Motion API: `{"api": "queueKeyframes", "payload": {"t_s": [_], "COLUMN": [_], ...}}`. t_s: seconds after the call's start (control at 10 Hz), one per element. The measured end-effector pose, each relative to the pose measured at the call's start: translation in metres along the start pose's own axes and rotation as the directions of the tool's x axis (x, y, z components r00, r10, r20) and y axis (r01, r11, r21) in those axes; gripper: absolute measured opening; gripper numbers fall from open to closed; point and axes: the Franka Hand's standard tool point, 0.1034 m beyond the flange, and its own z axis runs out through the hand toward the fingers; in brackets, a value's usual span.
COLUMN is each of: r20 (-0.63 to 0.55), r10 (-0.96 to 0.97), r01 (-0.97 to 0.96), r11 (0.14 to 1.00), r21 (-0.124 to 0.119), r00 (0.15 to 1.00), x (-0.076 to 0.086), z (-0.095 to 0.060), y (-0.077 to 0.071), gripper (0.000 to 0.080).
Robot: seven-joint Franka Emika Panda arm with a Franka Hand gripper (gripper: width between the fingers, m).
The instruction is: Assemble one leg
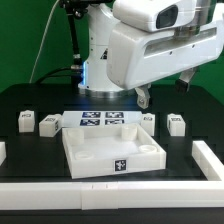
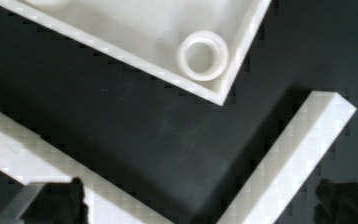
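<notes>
Several small white legs with marker tags stand on the black table in the exterior view: two at the left (image 1: 27, 122) (image 1: 47, 124) and two at the right (image 1: 148, 120) (image 1: 176, 123). My gripper (image 1: 148, 98) hangs above the table over the front right corner of the white fence, beside the near right corner of the white tray (image 1: 110, 158). In the wrist view my gripper (image 2: 194, 208) is open and empty, with dark fingertips (image 2: 44, 205) at the picture's edge. Below it lie black table and a tray corner with a round hole (image 2: 202, 52). No leg shows in the wrist view.
The marker board (image 1: 103, 120) lies behind the tray. A low white fence runs along the table's front (image 1: 110, 192) and right side (image 1: 210, 160). Two of its bars show in the wrist view (image 2: 300, 150) (image 2: 34, 150). The arm's large white body fills the upper right.
</notes>
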Motion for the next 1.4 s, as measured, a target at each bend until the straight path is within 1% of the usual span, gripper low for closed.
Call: {"api": "queueKeyframes", "payload": {"t_s": [0.9,1.0,1.1,1.2,1.3,1.4], "r20": [-0.001,-0.018,-0.026,-0.060,-0.088,-0.090], "r10": [-0.003,-0.107,-0.163,-0.230,-0.291,-0.312], "r01": [0.003,0.107,0.162,0.226,0.283,0.303], "r11": [1.000,0.994,0.986,0.972,0.955,0.948], "r21": [0.001,-0.015,-0.026,-0.059,-0.093,-0.097], "r00": [1.000,0.994,0.986,0.971,0.953,0.946], "x": [0.000,-0.007,-0.017,-0.027,-0.042,-0.051], "z": [0.001,0.006,0.012,0.020,0.031,0.037], "y": [-0.001,-0.006,-0.013,-0.016,-0.014,-0.010], "gripper": [0.0650,0.0650,0.0650,0.0650,0.0650,0.0650]}}
